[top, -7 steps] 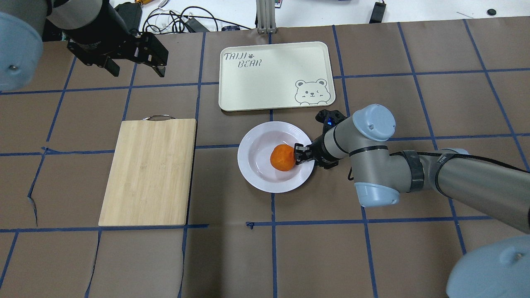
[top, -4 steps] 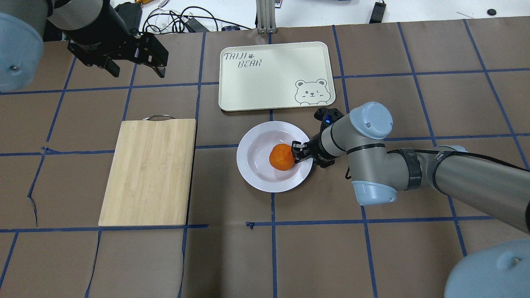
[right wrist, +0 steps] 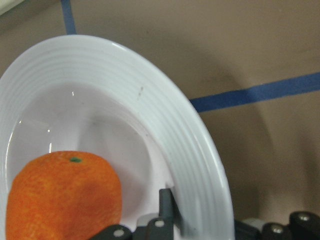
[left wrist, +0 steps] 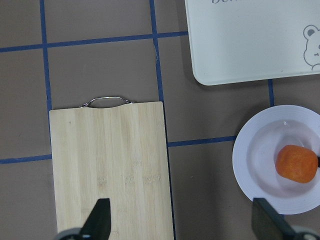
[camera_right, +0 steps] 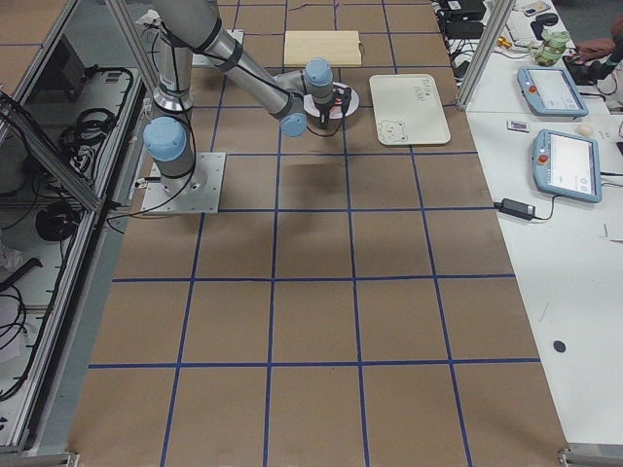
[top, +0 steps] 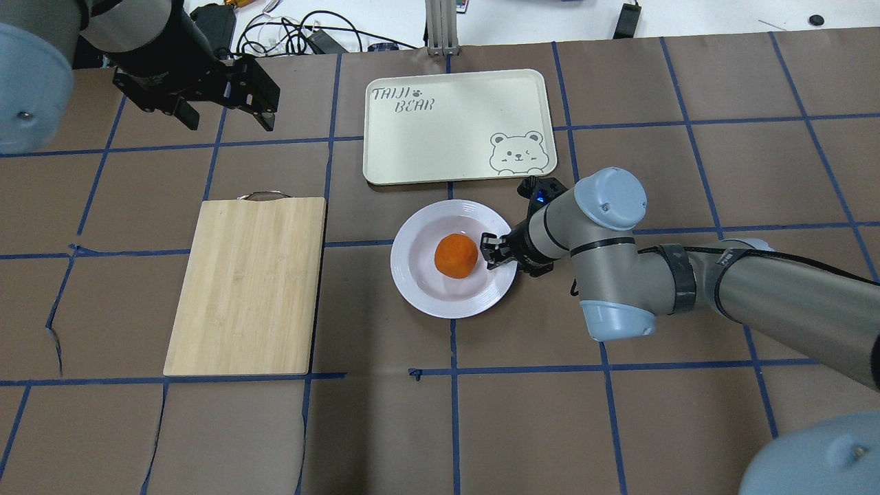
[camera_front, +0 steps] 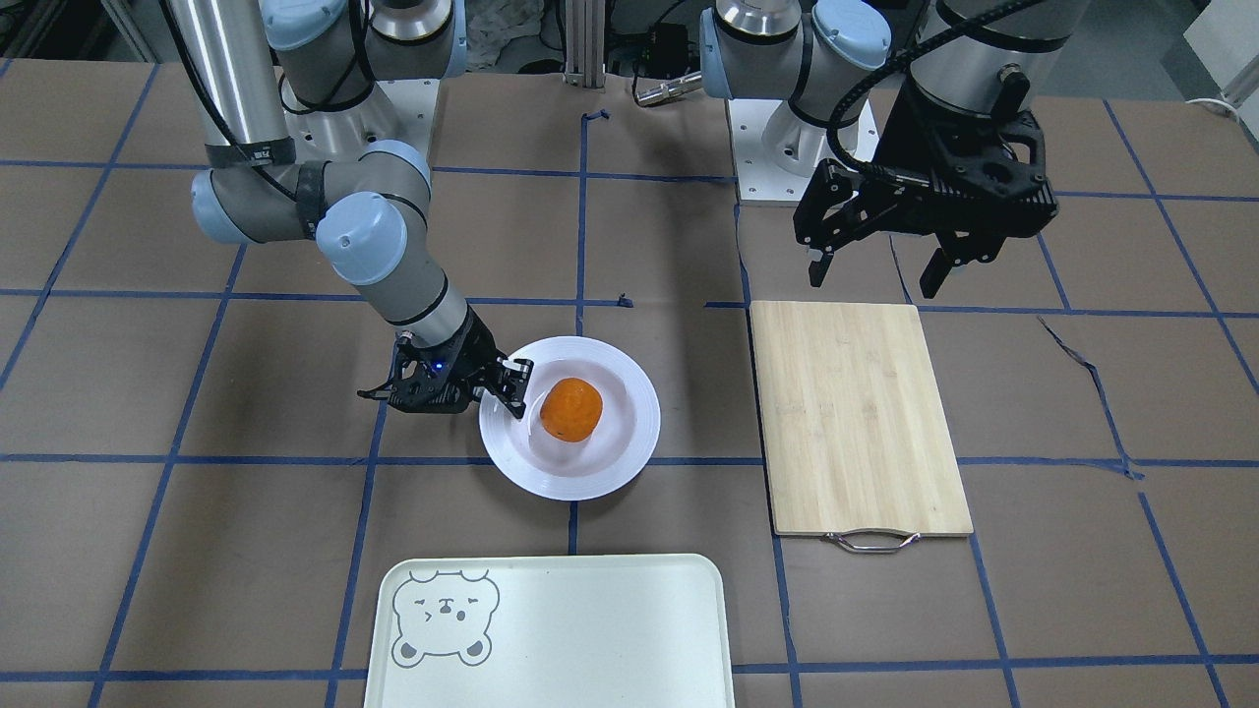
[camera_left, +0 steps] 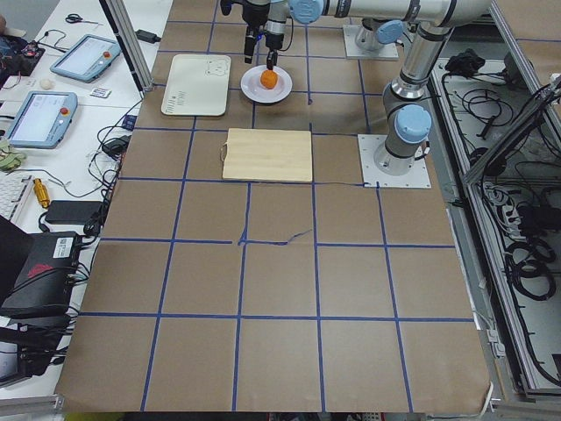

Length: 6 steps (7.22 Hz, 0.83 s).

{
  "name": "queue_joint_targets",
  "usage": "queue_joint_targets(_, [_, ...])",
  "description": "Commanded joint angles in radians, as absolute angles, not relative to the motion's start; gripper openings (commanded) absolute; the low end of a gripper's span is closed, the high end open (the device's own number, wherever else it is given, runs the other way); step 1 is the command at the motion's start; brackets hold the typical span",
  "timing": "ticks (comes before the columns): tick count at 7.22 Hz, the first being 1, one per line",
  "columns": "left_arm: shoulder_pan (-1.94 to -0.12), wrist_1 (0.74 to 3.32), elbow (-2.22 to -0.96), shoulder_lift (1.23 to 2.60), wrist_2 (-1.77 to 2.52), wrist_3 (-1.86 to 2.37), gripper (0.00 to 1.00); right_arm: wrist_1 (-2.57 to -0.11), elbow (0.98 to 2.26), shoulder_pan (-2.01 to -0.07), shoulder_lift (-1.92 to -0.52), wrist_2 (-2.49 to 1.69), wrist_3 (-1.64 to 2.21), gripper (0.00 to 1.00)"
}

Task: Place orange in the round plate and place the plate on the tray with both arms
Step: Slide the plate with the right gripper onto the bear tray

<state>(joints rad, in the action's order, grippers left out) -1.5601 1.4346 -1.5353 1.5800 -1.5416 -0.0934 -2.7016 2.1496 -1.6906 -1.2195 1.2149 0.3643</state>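
Note:
The orange (top: 456, 255) rests free in the sunken centre of the round plate (top: 418, 294), a white plate standing on the table just in front of the tray (top: 447, 130). My right gripper (top: 493, 251) is low at the plate's right rim. In the right wrist view one finger (right wrist: 167, 210) is inside the rim and the other outside it, so the jaws are shut on the rim. The orange (right wrist: 60, 195) lies just beside that inner finger. My left gripper (top: 227, 113) hangs open and empty at the far left, beyond the cutting board.
A bamboo cutting board (top: 247, 285) with a metal handle lies left of the plate. The tray holds nothing. Cables and a metal post (top: 440, 27) sit past the table's far edge.
My right gripper has shifted slightly left and the plate has moved left with it. The orange has rolled left, away from the fingers, toward the plate's centre. The left arm has stayed still.

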Motion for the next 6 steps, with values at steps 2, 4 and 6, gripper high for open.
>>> queue_joint_targets(2, [-1.560, 1.433, -1.534, 1.580, -1.542, -0.094, 1.00, -2.478, 2.011, -1.678, -1.262, 1.218, 0.365, 0.00])
queue_joint_targets(4, [-1.562, 1.437, -1.532, 1.580, -1.542, -0.094, 1.00, -2.476, 1.999, -1.639, -1.264, 1.143, 0.365, 0.00])
queue_joint_targets(6, [-1.560, 1.442, -1.528, 1.580, -1.545, -0.095, 1.00, -2.476, 1.953, -1.570, -1.266, 1.082, 0.364, 0.00])
